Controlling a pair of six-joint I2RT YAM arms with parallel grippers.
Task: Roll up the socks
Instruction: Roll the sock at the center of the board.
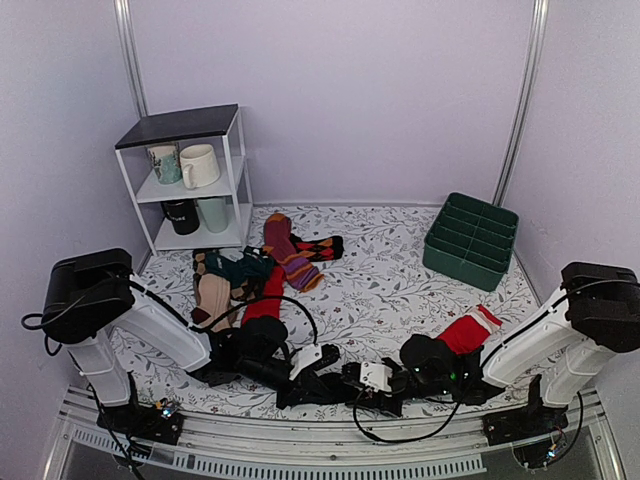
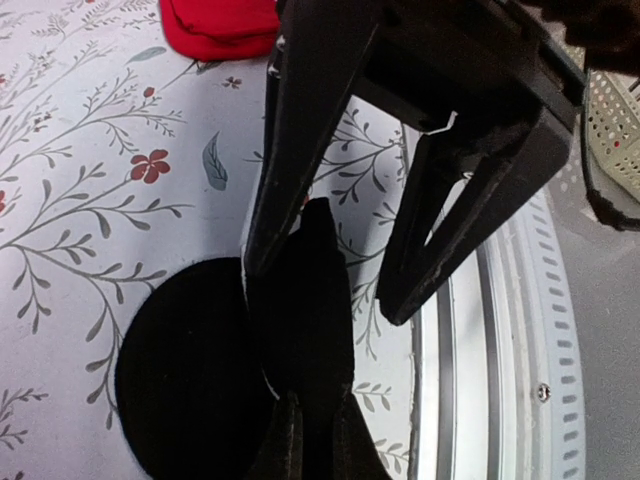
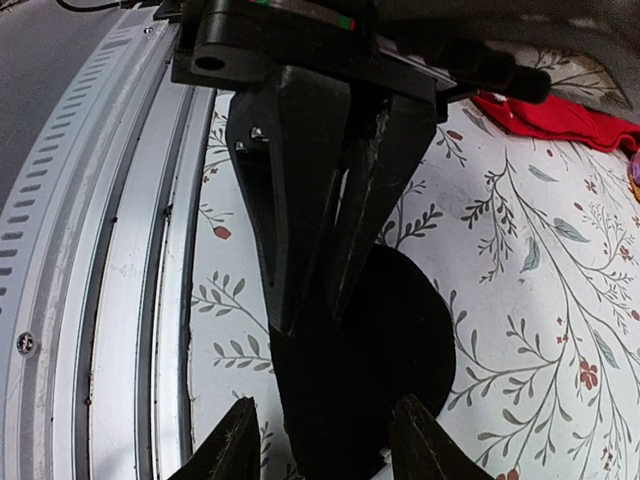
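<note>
The black sock (image 2: 190,370) lies flat on the flowered cloth close to the near edge, and a fold of it stands up between my left gripper's fingers. My left gripper (image 2: 315,425) is shut on that fold. My right gripper (image 3: 328,435) is open, its fingertips (image 3: 235,445) wide apart on either side of the same black sock (image 3: 400,330). In the top view both grippers meet low at centre, left gripper (image 1: 325,385) facing right gripper (image 1: 352,383). No white cuff stripes show on the black sock.
A red sock with white cuff (image 1: 468,330) lies by the right arm. A pile of socks (image 1: 245,275) and a purple-orange striped sock (image 1: 290,255) sit mid-left. A green bin (image 1: 470,240) stands back right, a mug shelf (image 1: 190,180) back left. The metal rail (image 3: 120,300) runs close beside the grippers.
</note>
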